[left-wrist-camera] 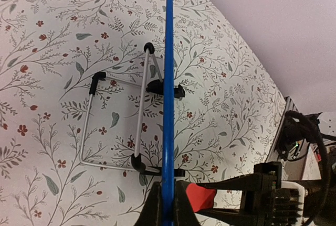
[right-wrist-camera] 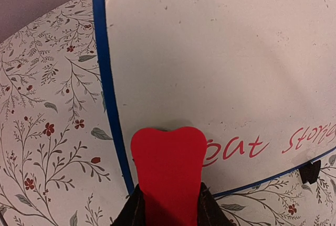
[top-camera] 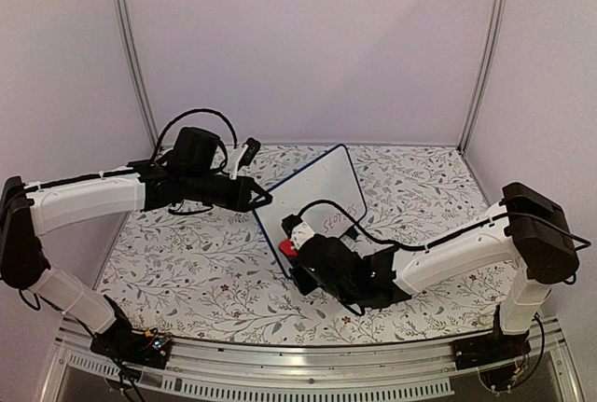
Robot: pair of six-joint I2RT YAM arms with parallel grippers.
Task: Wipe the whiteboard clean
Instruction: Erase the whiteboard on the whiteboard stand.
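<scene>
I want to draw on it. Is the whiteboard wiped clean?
Not clean. Red writing shows low on the whiteboard, beside the red eraser.

We see the whiteboard (top-camera: 317,192) as a small glossy white panel with a thin dark-blue rim (left-wrist-camera: 168,79) and rounded corners. It stands steeply raised on its lower edge near the middle of the floral table (top-camera: 187,271), not lying flat. Its face is mostly bare apart from faint specks, and a line of red handwriting (right-wrist-camera: 252,144) runs close to the lower edge, which we can read only in part.
</scene>
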